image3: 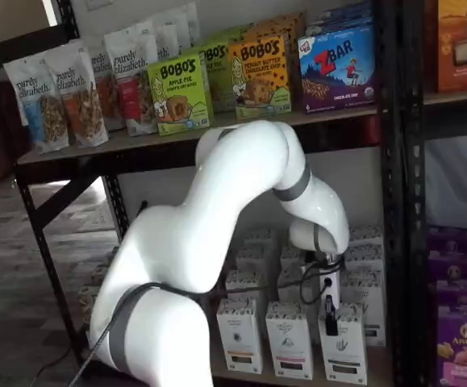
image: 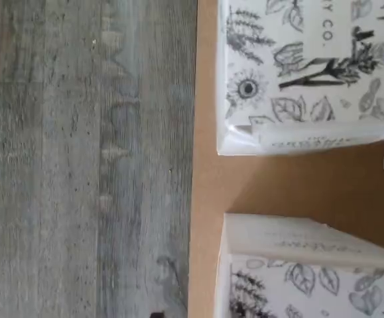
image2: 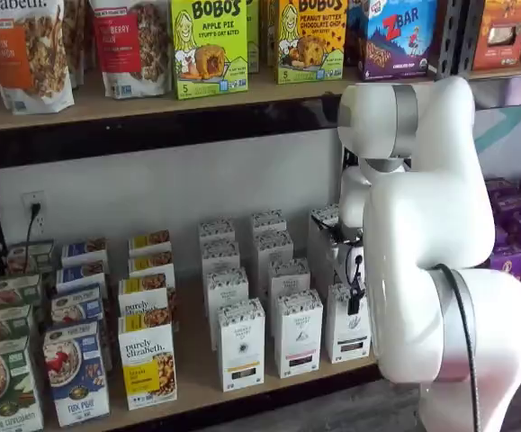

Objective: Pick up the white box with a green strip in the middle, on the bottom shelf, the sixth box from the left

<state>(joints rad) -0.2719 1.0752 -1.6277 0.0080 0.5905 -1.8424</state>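
The white box [image2: 347, 326] [image3: 343, 348] stands in the front row of the bottom shelf [image2: 197, 382], the rightmost of three white cartons there. My gripper [image2: 356, 301] [image3: 330, 314] hangs right over its top, pointing down. Only one black finger shows clearly in both shelf views; the jaws stand wide, open, with the white box's top between them. In the wrist view, two white cartons with leaf-patterned tops [image: 311, 66] [image: 311, 278] sit on the wooden board [image: 271, 185] with a gap between them. Which of these is the white box I cannot tell.
More white cartons [image2: 241, 346] [image2: 297, 333] stand beside and behind it. Purely elizabeth boxes [image2: 148, 364] are further left, purple boxes [image2: 512, 256] to the right. The upper board holds Bobo's boxes [image2: 209, 45]. The shelf's front edge drops to grey plank floor [image: 79, 165].
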